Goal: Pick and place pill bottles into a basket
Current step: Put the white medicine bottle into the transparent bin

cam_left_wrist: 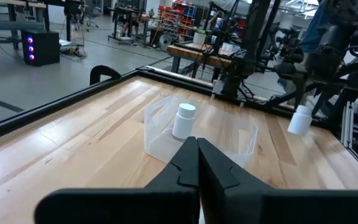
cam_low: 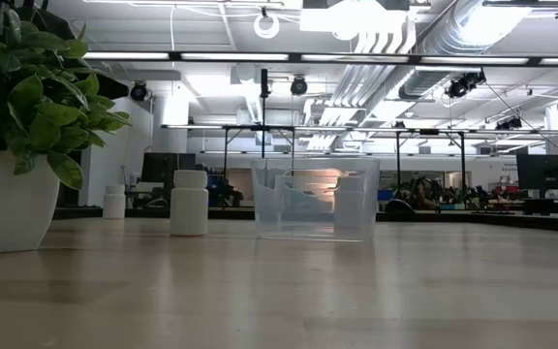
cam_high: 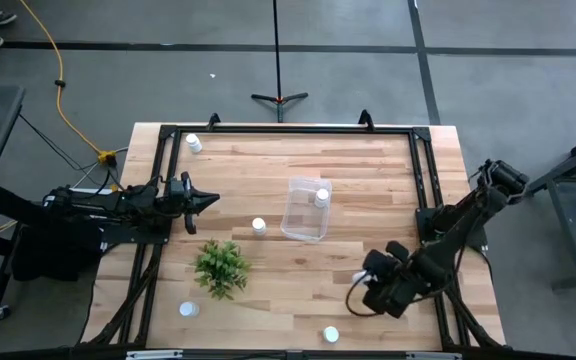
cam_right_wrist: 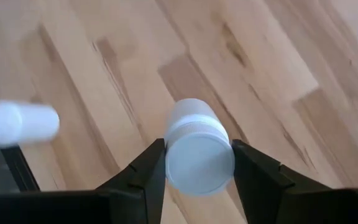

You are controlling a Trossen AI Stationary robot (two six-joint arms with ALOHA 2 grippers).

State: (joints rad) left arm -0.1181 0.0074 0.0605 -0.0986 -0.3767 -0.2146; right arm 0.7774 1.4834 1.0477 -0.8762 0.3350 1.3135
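Observation:
The clear basket [cam_high: 304, 212] stands mid-table with one white pill bottle [cam_high: 322, 197] upright inside; the left wrist view shows both [cam_left_wrist: 184, 119]. Other bottles stand on the wood: far left [cam_high: 194, 143], beside the basket [cam_high: 259, 226], near left [cam_high: 188, 309] and at the near edge [cam_high: 331, 335]. My right gripper [cam_high: 366, 280] is over the table's near right part, shut on a bottle [cam_right_wrist: 197, 155]. My left gripper [cam_high: 211, 200] is shut and empty at the table's left side, pointing toward the basket. My right gripper pinches the bottle between its two fingers [cam_right_wrist: 151, 165], one on each side of its round wall [cam_right_wrist: 194, 134]. The fingers slant down from the table's right. The left wrist view shows the bottle [cam_left_wrist: 299, 118] lifted clear of the wood, slightly tilted.
A small green plant [cam_high: 220, 265] in a white pot stands near left, between my left gripper and the near-left bottle. A black frame [cam_high: 288, 130] runs along the table's far edge and sides. Bare wood lies between the basket and my right gripper.

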